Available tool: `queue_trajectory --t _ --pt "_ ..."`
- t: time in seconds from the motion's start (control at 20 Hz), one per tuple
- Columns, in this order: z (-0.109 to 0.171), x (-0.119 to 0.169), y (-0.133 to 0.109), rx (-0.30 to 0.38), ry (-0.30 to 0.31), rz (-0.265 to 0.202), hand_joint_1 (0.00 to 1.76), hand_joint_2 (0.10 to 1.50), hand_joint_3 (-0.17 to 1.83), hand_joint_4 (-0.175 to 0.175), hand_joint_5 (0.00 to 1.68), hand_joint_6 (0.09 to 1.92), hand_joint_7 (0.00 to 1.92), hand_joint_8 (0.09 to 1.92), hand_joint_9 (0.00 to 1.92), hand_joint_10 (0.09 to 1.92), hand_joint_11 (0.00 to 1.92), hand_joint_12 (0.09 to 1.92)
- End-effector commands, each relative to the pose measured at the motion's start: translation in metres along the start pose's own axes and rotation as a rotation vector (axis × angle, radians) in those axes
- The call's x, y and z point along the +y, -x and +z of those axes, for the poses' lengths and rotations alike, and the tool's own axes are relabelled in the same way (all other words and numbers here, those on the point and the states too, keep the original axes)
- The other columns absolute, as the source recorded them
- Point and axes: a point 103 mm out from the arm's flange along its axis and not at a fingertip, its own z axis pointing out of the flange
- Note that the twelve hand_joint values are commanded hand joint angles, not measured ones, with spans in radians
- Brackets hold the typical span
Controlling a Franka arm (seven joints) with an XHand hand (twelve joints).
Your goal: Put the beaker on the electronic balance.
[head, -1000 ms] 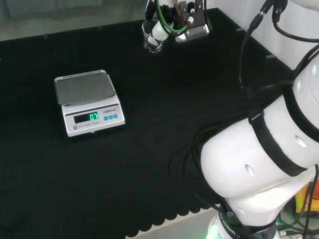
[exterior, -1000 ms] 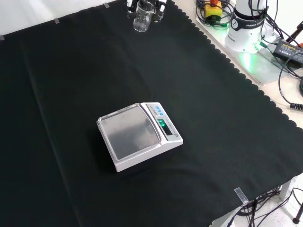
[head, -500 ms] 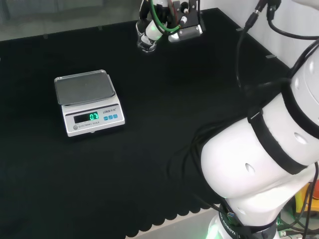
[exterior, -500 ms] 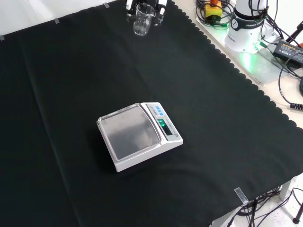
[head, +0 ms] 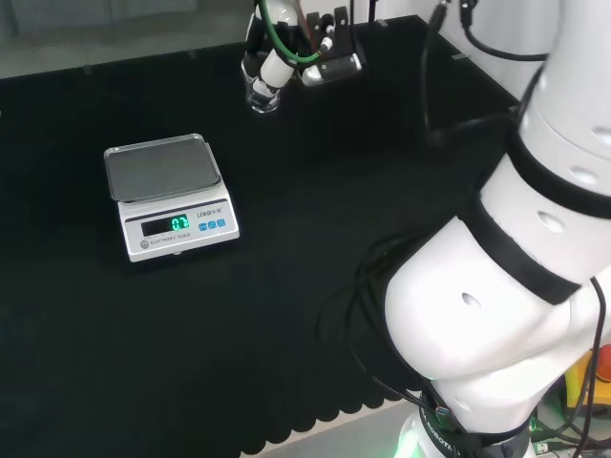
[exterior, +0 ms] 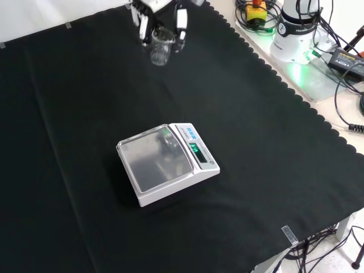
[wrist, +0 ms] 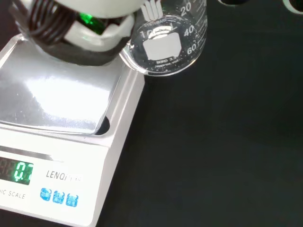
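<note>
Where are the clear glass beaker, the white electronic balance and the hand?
clear glass beaker (exterior: 160, 50), front view, on its glass wall.
white electronic balance (head: 159, 170), head view, on its bare steel pan.
hand (exterior: 181, 23), front view, on a finger beside the beaker.

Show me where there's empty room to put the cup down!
The balance's steel pan is bare. Bare black cloth lies all round the balance, widest between it and the scalloped edge in the front view. The hand holds the beaker above the cloth's far end, the one busy spot.
</note>
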Motion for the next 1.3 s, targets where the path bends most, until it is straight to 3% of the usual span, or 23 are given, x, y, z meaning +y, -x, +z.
queue_trajectory --t 0.05,0.35,0.75,1.0,1.3 --pt "0.026 0.102 -0.007 0.017 -0.051 -0.209 1.13 0.62 0.67 0.175 1.35 0.55 1.74 0.32 1.92 0.25 1.35 0.82" --pt "0.023 0.134 -0.030 0.042 -0.046 -0.241 1.13 0.62 0.68 0.175 1.35 0.55 1.74 0.32 1.92 0.26 1.35 0.82" --pt "0.040 0.164 -0.081 0.044 -0.093 -0.307 1.13 0.62 0.68 0.175 1.35 0.55 1.74 0.31 1.92 0.26 1.34 0.82" --pt "0.045 0.169 -0.105 0.022 -0.117 -0.347 1.14 0.62 0.68 0.175 1.35 0.55 1.74 0.31 1.92 0.26 1.34 0.82" --pt "0.054 0.168 -0.112 0.027 -0.130 -0.365 1.14 0.62 0.68 0.175 1.35 0.55 1.75 0.31 1.92 0.26 1.34 0.82"
